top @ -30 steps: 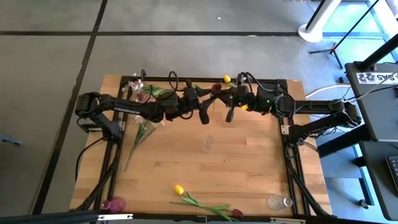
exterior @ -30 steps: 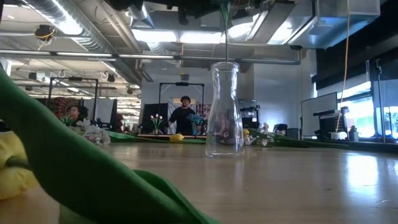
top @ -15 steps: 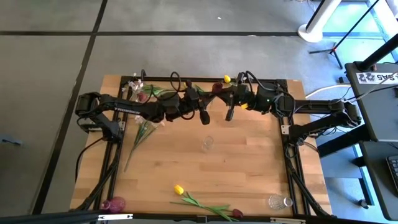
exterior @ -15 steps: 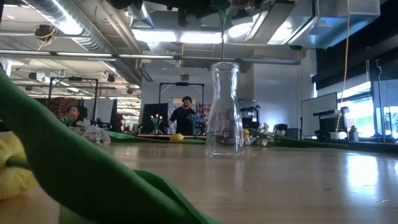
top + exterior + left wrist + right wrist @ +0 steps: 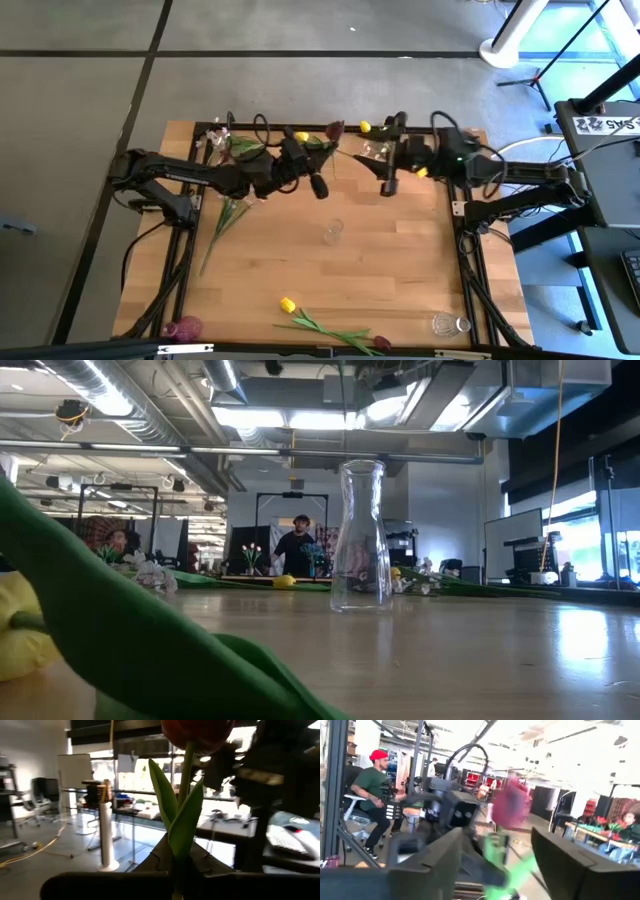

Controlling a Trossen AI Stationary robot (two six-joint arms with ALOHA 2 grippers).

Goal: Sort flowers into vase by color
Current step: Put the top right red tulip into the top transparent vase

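Observation:
A dark red tulip is held above the table's far middle, with my left gripper shut on its green stem. In the left wrist view the head and leaves stand up from between the fingers. My right gripper hangs open just to the right, facing the tulip, which shows beyond its spread fingers. A clear glass vase stands upright on its base at the table's middle, empty. My left gripper pinches the tulip's stem between its two fingers, just below the leaves. The fingers lie across the stem. The tulip is lifted clear of the table, with its head well beyond the fingers.
A yellow tulip and a dark red one lie along the near edge. A white-pink spray lies at the left, and more flowers sit along the far edge. A reddish vase and a clear one stand at the near corners.
The dark red tulip has passed from my right gripper to my left. My left gripper has shut on the stem and raised it a little. My right gripper has opened, let go and drawn back toward the right edge.

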